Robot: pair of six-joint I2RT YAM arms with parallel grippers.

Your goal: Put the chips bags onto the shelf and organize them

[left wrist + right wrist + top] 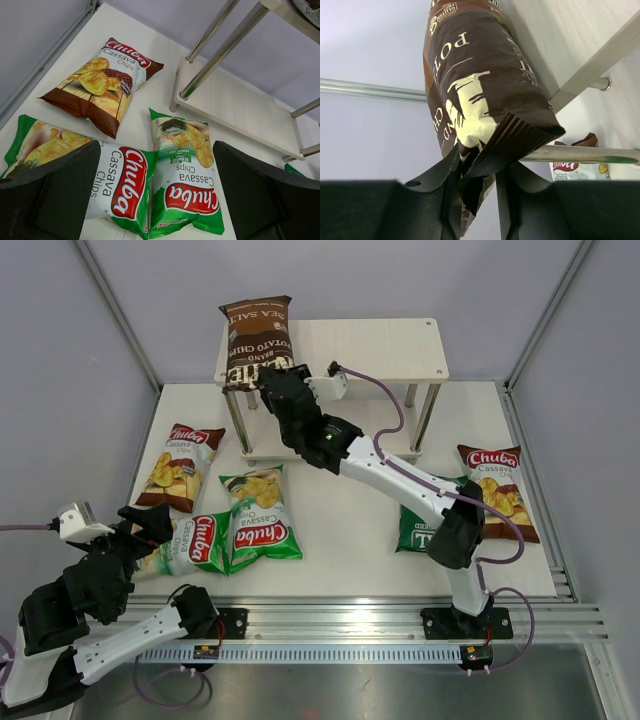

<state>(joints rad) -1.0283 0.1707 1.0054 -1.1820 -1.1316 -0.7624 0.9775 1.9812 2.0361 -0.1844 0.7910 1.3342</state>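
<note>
The dark brown Kettle bag [256,340] sits at the left end of the top board of the shelf [380,348], its far end reaching past the board's back edge. The right fingers [440,200] are closed on its crimped near seam, pinching the foil between them. I cannot tell whether the bag's weight rests on the board.

The other five bags lie flat on the white surface [340,530]. The left white-brown Chuba bag [180,468] lies left of the shelf. Nearer the front, the middle green bag [258,515] and the left green bag [190,545] lie side by side, touching. The left fingers [50,195] hang spread wide above that pair, gripping nothing.

On the right, the dark green bag [412,530] is partly hidden under the right arm. The right white-brown Chuba bag [498,490] lies beyond it, near the surface's right edge.
</note>
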